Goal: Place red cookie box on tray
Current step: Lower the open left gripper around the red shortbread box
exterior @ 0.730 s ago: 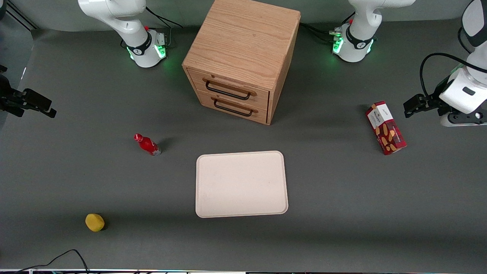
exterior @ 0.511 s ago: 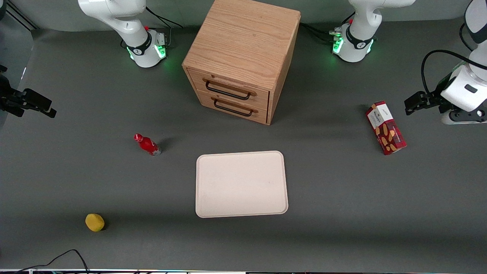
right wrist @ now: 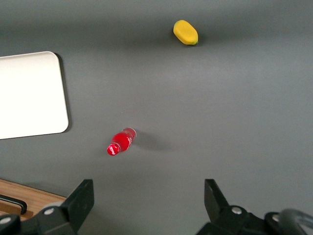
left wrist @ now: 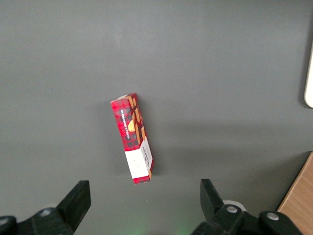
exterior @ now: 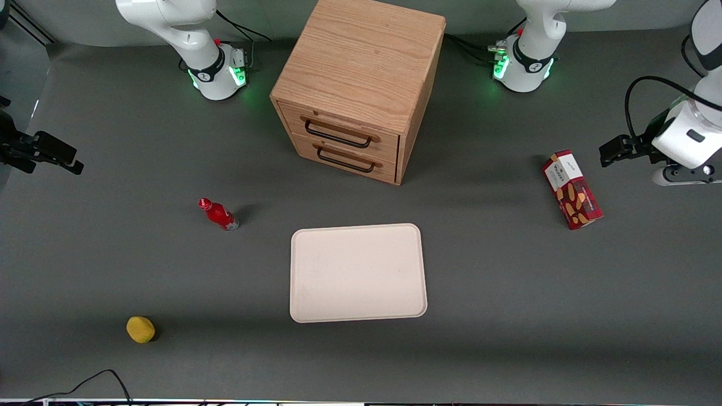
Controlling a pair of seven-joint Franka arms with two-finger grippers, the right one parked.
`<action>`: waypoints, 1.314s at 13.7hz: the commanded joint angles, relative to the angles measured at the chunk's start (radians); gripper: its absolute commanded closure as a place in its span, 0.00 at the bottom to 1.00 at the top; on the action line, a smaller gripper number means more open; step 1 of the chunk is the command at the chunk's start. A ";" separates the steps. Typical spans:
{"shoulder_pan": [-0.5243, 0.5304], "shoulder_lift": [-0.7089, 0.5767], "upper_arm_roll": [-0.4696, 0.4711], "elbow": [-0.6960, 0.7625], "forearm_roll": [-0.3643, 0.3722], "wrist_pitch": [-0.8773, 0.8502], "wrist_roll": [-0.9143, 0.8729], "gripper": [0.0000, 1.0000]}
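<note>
The red cookie box (exterior: 572, 189) lies flat on the grey table toward the working arm's end, its white label end farther from the front camera. It also shows in the left wrist view (left wrist: 133, 138). The cream-beige tray (exterior: 357, 273) lies in the middle of the table in front of the cabinet, with nothing on it; its edge shows in the left wrist view (left wrist: 309, 83). My left gripper (exterior: 612, 152) hovers above the table beside the box's label end, apart from it. It is open and empty (left wrist: 143, 200), the box lying just ahead of the spread fingers.
A wooden two-drawer cabinet (exterior: 361, 84) stands at the middle back. A small red bottle (exterior: 219, 214) and a yellow object (exterior: 140, 329) lie toward the parked arm's end. A black cable (exterior: 96, 380) lies at the front edge.
My left gripper has shifted slightly, a little farther from the front camera. The box and the tray have not moved.
</note>
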 commanded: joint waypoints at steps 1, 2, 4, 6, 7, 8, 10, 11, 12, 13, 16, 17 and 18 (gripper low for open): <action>-0.002 -0.015 0.057 -0.105 0.008 0.084 0.019 0.00; -0.002 -0.021 0.070 -0.148 0.008 0.118 0.025 0.00; -0.002 -0.039 0.093 -0.251 0.008 0.221 0.028 0.00; -0.002 -0.067 0.117 -0.392 0.008 0.379 0.039 0.00; -0.002 -0.068 0.128 -0.445 0.008 0.449 0.044 0.00; -0.002 -0.068 0.145 -0.495 0.008 0.515 0.048 0.00; -0.002 -0.065 0.153 -0.577 0.008 0.633 0.050 0.00; 0.000 -0.062 0.153 -0.622 0.008 0.695 0.048 0.00; 0.000 -0.055 0.153 -0.662 0.007 0.767 0.048 0.00; 0.000 -0.046 0.154 -0.699 0.005 0.833 0.048 0.00; -0.002 0.008 0.153 -0.746 0.001 0.960 0.047 0.00; 0.000 0.026 0.153 -0.762 0.001 1.006 0.047 0.00; 0.000 0.045 0.153 -0.776 0.001 1.048 0.048 0.00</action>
